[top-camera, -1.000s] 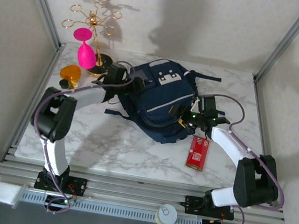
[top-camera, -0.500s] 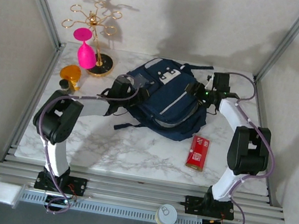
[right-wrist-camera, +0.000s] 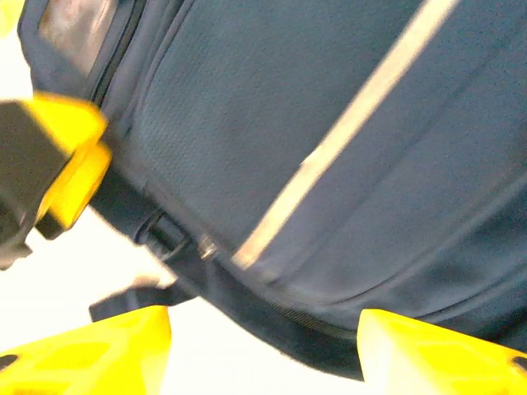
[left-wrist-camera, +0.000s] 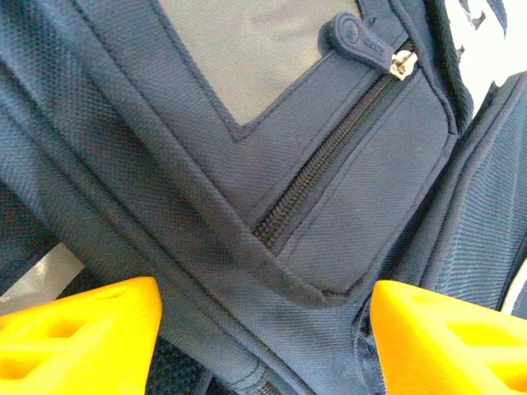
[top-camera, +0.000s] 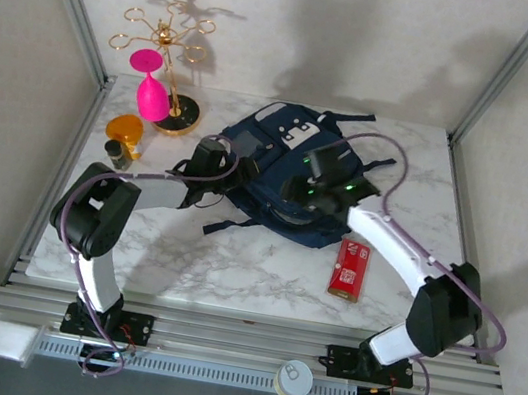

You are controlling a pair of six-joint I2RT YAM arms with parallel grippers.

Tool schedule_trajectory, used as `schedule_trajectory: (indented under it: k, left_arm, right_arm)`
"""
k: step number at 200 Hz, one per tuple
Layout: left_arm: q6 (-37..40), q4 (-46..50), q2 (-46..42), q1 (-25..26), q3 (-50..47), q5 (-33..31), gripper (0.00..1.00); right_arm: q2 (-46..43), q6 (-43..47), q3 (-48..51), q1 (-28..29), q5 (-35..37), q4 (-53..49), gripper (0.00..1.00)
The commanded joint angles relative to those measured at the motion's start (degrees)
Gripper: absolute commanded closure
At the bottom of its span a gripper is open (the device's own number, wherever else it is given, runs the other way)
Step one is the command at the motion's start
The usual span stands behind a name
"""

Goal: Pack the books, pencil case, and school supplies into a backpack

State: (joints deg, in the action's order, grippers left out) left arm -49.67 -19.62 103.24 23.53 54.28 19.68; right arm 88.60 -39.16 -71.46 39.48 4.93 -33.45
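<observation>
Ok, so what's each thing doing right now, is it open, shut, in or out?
backpack, lying on the table, front pocket zip shut.
red pack, flat on the table, outside the backpack.
left gripper, open, backpack fabric between its jaws.
right gripper, open, at the backpack's edge.
pink glass, upside down on the gold rack.
</observation>
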Motion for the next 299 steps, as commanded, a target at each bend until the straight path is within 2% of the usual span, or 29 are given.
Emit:
schedule_trajectory:
  k: [1,27,70,112,160,176,195,218,255,281,299]
  left_arm:
    - [-0.5,-0.2,-1.9,-0.3,-1.0,-1.5,0.32]
    - [-0.6,-0.4,-1.5,-0.3,-1.4,-1.2,0.32]
    - [-1.1,-1.2,-0.7,-0.3,-1.6,-1.8,0.31]
    - [-1.7,-1.7,0.2,-0.1,-2.3,-1.5,0.31]
    - [-2.0,-1.4,0.6,0.4,-2.5,-2.3,0.31]
    - [-2.4,-1.7,1.1,0.7,-2.4,-1.9,0.31]
    - [-2.7,-1.7,1.5,0.9,-2.4,-1.9,0.3]
    - [-2.6,-1.7,1.8,1.0,-2.3,-2.0,0.3]
    - [-2.5,-1.6,2.0,0.9,-2.8,-2.5,0.3]
    - [-2.8,-2.0,2.4,0.9,-3.0,-2.5,0.29]
    - [-2.8,-2.0,2.5,0.8,-2.9,-2.8,0.29]
  right_arm:
    - [4.4,-8.6,1.8,6.1,3.8,3.7,0.44]
    - [10.7,-9.5,1.5,8.7,3.2,10.2,0.51]
    - [14.2,-11.1,5.7,8.8,10.3,17.8,0.67]
    - [16.8,-10.7,5.2,8.5,16.6,19.8,0.64]
    - [19.5,-8.8,4.2,8.0,18.6,25.1,0.62]
    - [20.8,-5.4,3.6,8.0,17.8,29.0,0.63]
    - [22.8,-3.4,1.7,7.7,17.3,29.0,0.67]
    - [23.0,-0.8,2.6,7.1,14.2,33.5,0.79]
    - [22.2,1.7,2.8,6.6,14.5,34.8,0.72]
    - [21.3,3.6,2.9,5.4,11.3,37.3,0.8]
    - [20.2,3.3,2.0,5.3,12.8,34.6,0.84]
